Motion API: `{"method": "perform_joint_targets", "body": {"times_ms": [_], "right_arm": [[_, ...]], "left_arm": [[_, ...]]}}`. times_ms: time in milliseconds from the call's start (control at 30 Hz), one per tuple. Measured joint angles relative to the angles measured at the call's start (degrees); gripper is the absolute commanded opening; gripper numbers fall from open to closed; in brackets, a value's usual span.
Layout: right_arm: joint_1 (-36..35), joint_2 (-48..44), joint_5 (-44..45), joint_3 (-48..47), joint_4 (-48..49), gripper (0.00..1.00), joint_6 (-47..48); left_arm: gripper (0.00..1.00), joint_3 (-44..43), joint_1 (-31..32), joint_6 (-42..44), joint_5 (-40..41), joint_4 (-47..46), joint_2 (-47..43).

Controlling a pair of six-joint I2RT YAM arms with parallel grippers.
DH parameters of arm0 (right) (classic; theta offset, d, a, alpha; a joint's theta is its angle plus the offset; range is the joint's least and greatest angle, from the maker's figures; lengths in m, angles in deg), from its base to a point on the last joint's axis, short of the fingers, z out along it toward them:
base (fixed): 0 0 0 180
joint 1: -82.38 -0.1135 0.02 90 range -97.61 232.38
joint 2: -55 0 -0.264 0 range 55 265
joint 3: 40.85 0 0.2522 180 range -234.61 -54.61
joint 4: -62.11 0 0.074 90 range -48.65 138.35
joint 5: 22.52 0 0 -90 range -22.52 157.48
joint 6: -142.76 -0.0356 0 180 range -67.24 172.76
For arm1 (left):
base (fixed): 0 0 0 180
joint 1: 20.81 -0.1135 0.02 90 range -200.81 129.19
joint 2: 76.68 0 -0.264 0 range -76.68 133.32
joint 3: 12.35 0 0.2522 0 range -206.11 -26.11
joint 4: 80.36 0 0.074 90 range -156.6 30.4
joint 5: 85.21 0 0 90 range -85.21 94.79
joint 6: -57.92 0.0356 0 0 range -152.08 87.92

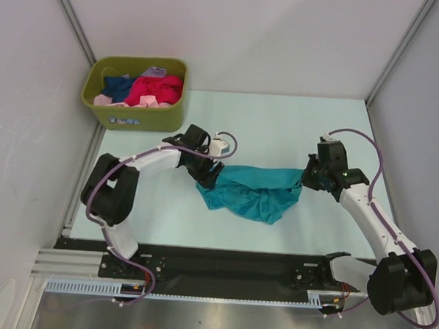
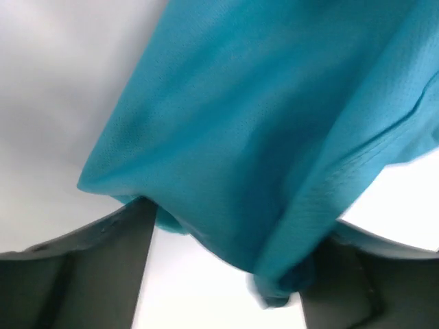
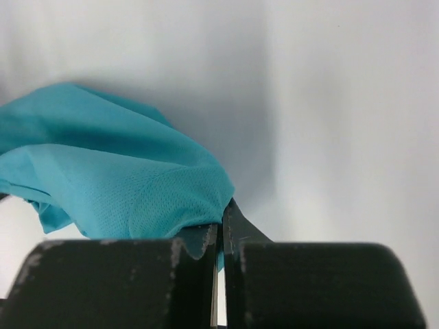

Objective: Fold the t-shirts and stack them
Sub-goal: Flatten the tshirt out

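Observation:
A teal-blue t-shirt [image 1: 251,192] hangs crumpled and stretched between my two grippers above the middle of the table. My right gripper [image 1: 307,176] is at the shirt's right end. In the right wrist view its jaws [image 3: 221,226] are shut, with an edge of the teal cloth [image 3: 123,185] pinched between them. My left gripper [image 1: 210,175] is at the shirt's left end. In the left wrist view its fingers [image 2: 103,274] stand wide apart, and the teal cloth [image 2: 260,137] drapes down between them without being pinched.
An olive-green bin [image 1: 133,119] stands at the back left of the table. It holds a magenta-red shirt [image 1: 153,91], a navy one [image 1: 119,85] and a pale pink one [image 1: 105,99]. White walls close in both sides of the pale table [image 1: 280,123].

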Motion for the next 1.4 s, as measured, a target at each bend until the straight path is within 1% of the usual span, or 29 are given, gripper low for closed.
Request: {"method": "perform_joint_targets", "body": {"times_ms": [33, 67, 200, 300, 367, 433, 567, 633, 733, 833, 900, 933, 1033, 1100, 1167, 1233, 1333, 1400], "right_arm": [[0.66, -0.24, -0.76, 0.26, -0.20, 0.00, -0.15], [0.85, -0.37, -1.33, 0.26, -0.39, 0.00, -0.15], [0.74, -0.68, -3.89, -0.11, -0.76, 0.00, -0.13], [-0.59, -0.63, -5.18, -3.26, -2.36, 0.00, -0.07], [-3.02, -0.55, -5.53, -7.41, -3.32, 0.00, 0.28], [-7.50, 0.09, -5.57, -14.36, -4.33, 0.00, 0.81], [-18.34, 1.84, -5.18, -29.38, -4.20, 0.00, 2.91], [-23.21, 2.45, -4.94, -36.09, -4.33, 0.00, 4.13], [-27.85, 2.49, -4.31, -43.56, -4.33, 0.00, 5.46], [-29.11, 0.81, -4.24, -46.01, -3.41, 0.00, 5.20], [-29.83, -1.68, -4.46, -44.02, -1.92, 0.00, 4.02], [-30.27, -3.54, -4.66, -41.29, -0.17, 0.00, 3.02], [-31.85, -9.20, -6.21, -27.71, 6.69, 0.00, -2.38], [-32.59, -10.75, -7.17, -18.34, 11.13, 0.00, -5.70], [-32.70, -9.90, -7.13, -10.97, 13.09, 0.00, -8.09], [-32.70, -7.02, -6.36, -5.57, 13.53, 0.00, -9.42], [-31.93, -5.27, -4.09, -1.33, 12.09, 0.00, -10.21], [-29.83, -5.46, -2.64, -0.22, 12.22, 0.00, -10.29]], "left_arm": [[0.43, -0.48, 0.31, -0.26, 0.35, -0.39, 0.74], [0.01, -0.90, 0.52, -0.46, 0.74, -0.83, 1.22], [0.00, -3.04, 0.63, -0.11, 2.78, -1.44, 1.29], [0.00, -4.42, -0.04, 0.37, 5.03, -0.96, -0.87], [0.00, -7.06, -1.18, 1.05, 6.82, 1.51, -3.39], [0.00, -12.20, -3.58, 1.81, 7.85, 4.94, -6.34], [0.00, -27.26, -10.82, 4.90, 10.40, 12.41, -12.81], [0.00, -33.11, -13.33, 6.84, 12.09, 15.08, -16.81], [0.00, -38.80, -13.42, 10.38, 13.27, 19.63, -25.20], [0.01, -40.15, -12.81, 13.86, 13.92, 23.02, -33.86], [0.04, -40.09, -12.76, 16.33, 15.15, 24.90, -38.60], [0.05, -39.69, -12.76, 17.40, 15.65, 25.38, -40.68], [0.05, -35.95, -12.76, 19.26, 15.96, 25.27, -44.61], [0.05, -31.04, -12.76, 20.04, 15.47, 23.78, -44.87], [0.05, -24.63, -12.76, 20.24, 14.49, 21.90, -42.80], [0.05, -19.45, -12.76, 20.22, 12.79, 20.52, -37.88], [0.03, -14.64, -12.76, 20.11, 10.01, 17.68, -29.20], [0.00, -12.48, -12.74, 20.02, 7.76, 17.49, -24.46]]}}
